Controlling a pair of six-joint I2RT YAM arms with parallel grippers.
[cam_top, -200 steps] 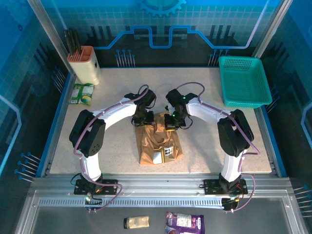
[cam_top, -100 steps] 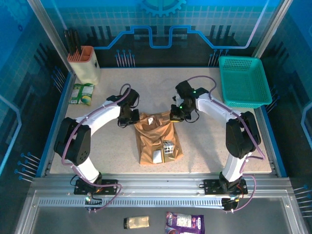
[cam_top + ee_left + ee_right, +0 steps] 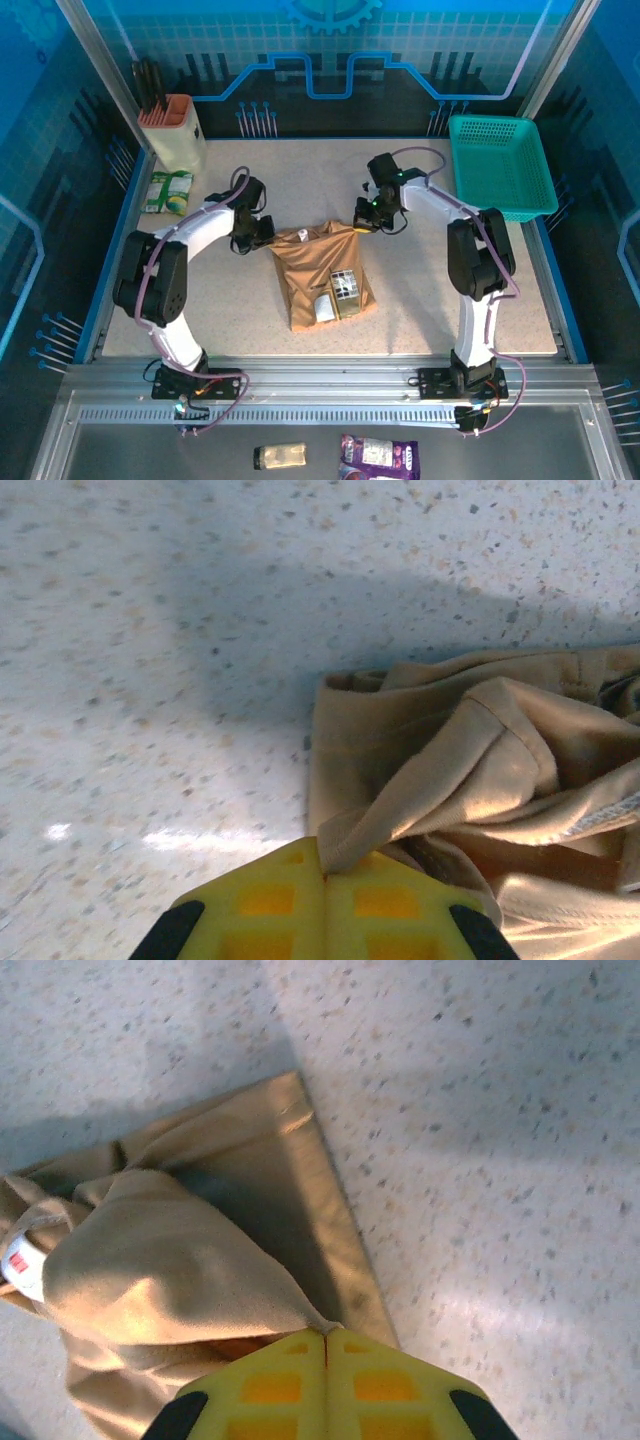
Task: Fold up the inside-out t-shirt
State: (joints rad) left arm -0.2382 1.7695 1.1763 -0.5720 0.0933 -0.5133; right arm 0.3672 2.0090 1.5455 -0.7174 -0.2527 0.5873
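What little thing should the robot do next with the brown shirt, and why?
Probably open both grippers and let go of the shirt. The left gripper and right gripper each have their jaws shut on a far corner of the t-shirt, and the cloth between them has already been drawn out wider, so letting go should leave it on the table for folding.

**What you cannot make out**

From above, your wrists cover the spots where the fingers meet the inside-out t-shirt (image 3: 318, 268). The pale patches (image 3: 338, 298) on its lower half are too small to read. In your left wrist view, the shirt runs off the right and bottom edges, and the bottom edge cuts the left fingers (image 3: 265, 905). In your right wrist view, the cloth leaves at the left and bottom. The right fingers (image 3: 270, 1385) are cropped likewise, and the white tag (image 3: 22, 1260) is cut off, its red mark illegible.
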